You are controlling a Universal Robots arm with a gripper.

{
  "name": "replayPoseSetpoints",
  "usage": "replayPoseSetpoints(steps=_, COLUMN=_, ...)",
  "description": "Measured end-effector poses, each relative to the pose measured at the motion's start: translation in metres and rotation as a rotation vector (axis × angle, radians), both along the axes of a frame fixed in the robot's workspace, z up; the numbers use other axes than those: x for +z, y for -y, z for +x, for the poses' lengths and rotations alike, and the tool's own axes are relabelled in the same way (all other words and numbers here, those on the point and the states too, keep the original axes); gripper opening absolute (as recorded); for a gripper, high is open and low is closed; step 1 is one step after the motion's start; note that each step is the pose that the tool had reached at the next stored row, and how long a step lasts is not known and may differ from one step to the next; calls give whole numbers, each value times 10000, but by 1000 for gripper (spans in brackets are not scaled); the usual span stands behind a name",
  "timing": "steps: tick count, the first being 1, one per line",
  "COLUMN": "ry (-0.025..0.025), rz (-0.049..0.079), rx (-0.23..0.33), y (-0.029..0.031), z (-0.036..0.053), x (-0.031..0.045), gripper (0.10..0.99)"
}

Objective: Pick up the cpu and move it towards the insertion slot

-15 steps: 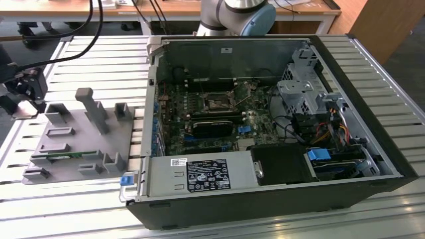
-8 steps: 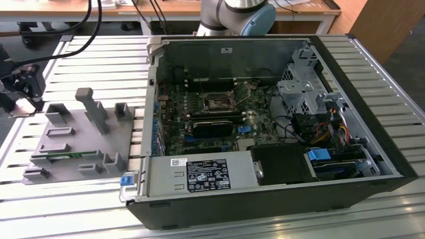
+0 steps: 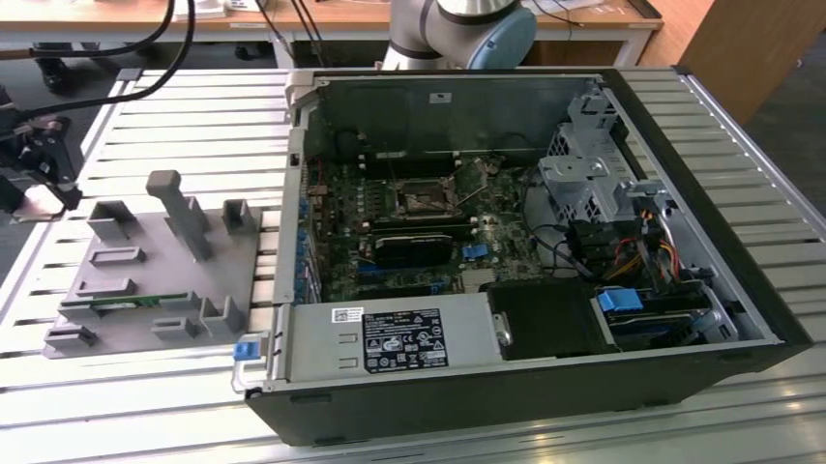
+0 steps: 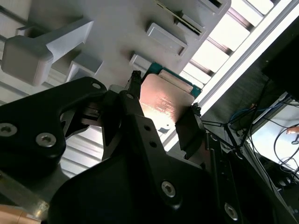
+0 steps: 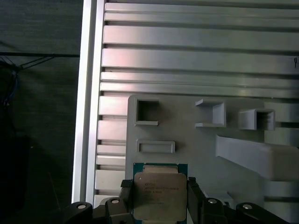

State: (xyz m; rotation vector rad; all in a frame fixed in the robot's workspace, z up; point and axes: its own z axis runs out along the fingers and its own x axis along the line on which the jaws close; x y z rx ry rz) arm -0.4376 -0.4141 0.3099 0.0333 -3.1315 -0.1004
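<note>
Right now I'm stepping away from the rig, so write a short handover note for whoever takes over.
Gripper: shut on the cpu, one finger on each side edge.
Cpu: in the gripper, near the grey fixture plate at the exterior view's left.
Insertion slot: on the motherboard inside the open computer case, well apart from the gripper.
Done: cpu grasped.
Left: the move across to the slot.

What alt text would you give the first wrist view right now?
The gripper holds the cpu by two opposite edges, silvery top facing the camera. Behind it lie a grey fixture plate with empty pockets and a ribbed metal table.
</note>
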Motion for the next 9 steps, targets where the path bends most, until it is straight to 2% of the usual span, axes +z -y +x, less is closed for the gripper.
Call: replayPoseSetpoints(steps=9, ry=0, rz=-18, rx=1, y=0, z=1, x=122, gripper=545)
